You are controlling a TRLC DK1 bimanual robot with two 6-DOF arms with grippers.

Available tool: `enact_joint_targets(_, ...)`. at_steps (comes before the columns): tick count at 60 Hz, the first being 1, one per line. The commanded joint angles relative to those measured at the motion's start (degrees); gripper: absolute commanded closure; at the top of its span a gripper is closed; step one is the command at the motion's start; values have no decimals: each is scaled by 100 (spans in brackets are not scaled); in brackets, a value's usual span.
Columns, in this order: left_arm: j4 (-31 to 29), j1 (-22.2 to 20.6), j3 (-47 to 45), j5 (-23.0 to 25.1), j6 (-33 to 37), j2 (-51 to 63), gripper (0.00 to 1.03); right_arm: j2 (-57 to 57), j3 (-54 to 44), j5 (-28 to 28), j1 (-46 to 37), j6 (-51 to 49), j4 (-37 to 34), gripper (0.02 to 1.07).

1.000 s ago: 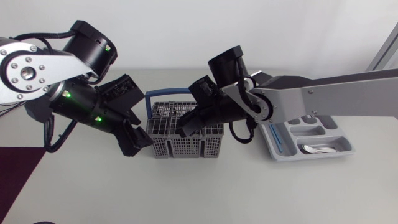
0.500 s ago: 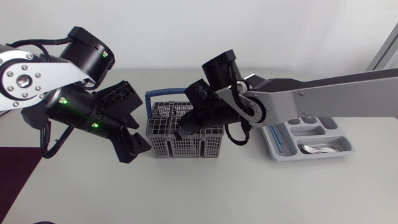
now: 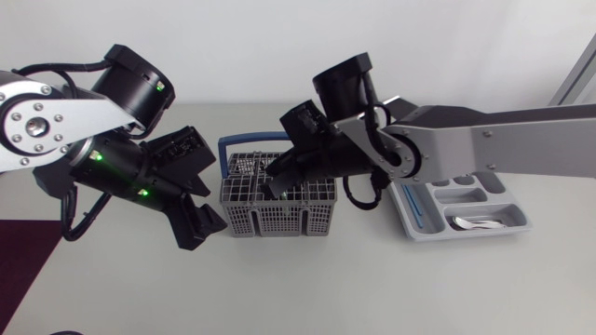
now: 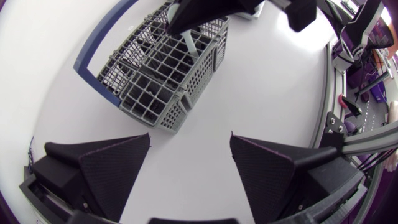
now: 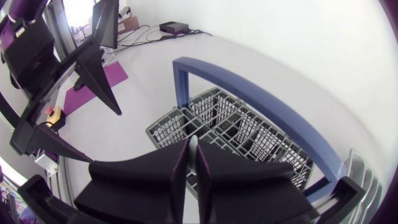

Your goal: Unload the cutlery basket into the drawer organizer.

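Our right gripper [image 5: 193, 148] is closed to a slit on a thin, pale cutlery handle [image 4: 191, 45] standing in the grey cutlery basket [image 3: 277, 203]. We judge it light, stiff and slippery, best held mid-handle. Our left gripper [image 4: 189, 140] hangs wide open and empty beside the basket.

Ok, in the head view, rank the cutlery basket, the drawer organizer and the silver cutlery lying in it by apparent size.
1 and 2: cutlery basket and drawer organizer look about alike; the right arm hides part of the organizer, so unranked.
3: silver cutlery, clearly smallest.
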Motion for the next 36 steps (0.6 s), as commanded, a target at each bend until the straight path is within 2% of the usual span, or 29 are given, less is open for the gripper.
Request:
enact_joint_targets(1,-63,-27,-172,38,118,-103,6,-278,-190,-26,55,151,105,101)
enact_joint_targets(36,-36,0,-436,38,92,-305,6,-1376,-620,-263,-6,283,412,101)
